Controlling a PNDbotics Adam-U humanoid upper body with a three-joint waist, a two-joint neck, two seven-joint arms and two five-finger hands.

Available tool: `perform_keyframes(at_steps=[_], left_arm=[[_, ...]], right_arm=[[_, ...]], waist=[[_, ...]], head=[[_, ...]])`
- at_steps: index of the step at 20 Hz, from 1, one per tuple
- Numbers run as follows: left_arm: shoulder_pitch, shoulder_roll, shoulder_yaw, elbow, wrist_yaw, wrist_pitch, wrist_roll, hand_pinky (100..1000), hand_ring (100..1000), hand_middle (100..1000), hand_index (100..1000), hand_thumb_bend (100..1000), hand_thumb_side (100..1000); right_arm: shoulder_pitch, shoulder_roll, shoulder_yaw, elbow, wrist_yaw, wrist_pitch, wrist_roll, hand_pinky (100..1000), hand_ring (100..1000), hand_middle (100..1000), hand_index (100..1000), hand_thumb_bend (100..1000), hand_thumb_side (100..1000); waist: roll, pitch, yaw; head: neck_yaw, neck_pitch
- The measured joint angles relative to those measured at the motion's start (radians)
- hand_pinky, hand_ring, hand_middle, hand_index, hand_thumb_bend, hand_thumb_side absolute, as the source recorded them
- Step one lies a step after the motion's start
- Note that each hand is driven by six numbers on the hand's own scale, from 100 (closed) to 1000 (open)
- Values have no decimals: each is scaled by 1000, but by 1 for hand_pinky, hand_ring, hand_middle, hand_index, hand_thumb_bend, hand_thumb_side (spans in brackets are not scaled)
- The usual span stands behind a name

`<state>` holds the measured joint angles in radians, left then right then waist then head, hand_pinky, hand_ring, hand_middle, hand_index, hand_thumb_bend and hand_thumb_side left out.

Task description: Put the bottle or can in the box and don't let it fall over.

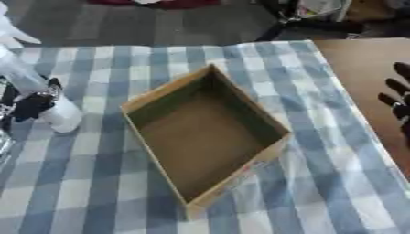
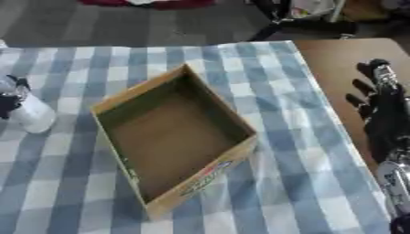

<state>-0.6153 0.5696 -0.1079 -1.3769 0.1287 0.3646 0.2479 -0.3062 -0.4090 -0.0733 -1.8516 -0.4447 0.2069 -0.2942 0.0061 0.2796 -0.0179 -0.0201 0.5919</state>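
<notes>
Left eye view: left hand [image 1: 32, 104] clamped on bottle [image 1: 48, 103] beside box [image 1: 204, 137]; right hand [image 2: 384, 109] open

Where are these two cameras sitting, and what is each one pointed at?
Left eye view: in the robot's head, looking down at the open box on the checked cloth; the left hand grips a clear bottle.
Right eye view: beside it, same downward look; the right hand rests open.
Both share box, cloth and bottle.
</notes>
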Motion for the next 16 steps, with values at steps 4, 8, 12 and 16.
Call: perform_keyframes(at_steps=[4, 8, 12, 16], left_arm=[[0, 0, -4, -18, 6, -10, 4, 308, 626, 572, 322, 100, 499], [-1, 0, -7, -31, -1, -19, 3, 298, 625, 569, 316, 100, 478], [-2, 0, -13, -45, -20, -29, -3, 291, 622, 561, 307, 100, 448], [-3, 2, -14, -71, -56, -41, -13, 280, 615, 546, 293, 100, 410]], right_arm=[[0, 0, 0, 0, 0, 1, -1, 944, 1000, 1000, 842, 100, 768], [0, 1, 0, 0, 0, 1, -1, 945, 1000, 1000, 842, 100, 769], [0, 1, 0, 0, 0, 2, -2, 945, 1000, 1000, 842, 100, 764], [0, 1, 0, 0, 0, 2, -2, 945, 1000, 1000, 842, 100, 767]], waist=[[1, 0, 0], [2, 0, -1], [3, -1, -1], [4, -3, -1]], head=[[0, 0], [0, 0], [0, 0], [-1, 3]])
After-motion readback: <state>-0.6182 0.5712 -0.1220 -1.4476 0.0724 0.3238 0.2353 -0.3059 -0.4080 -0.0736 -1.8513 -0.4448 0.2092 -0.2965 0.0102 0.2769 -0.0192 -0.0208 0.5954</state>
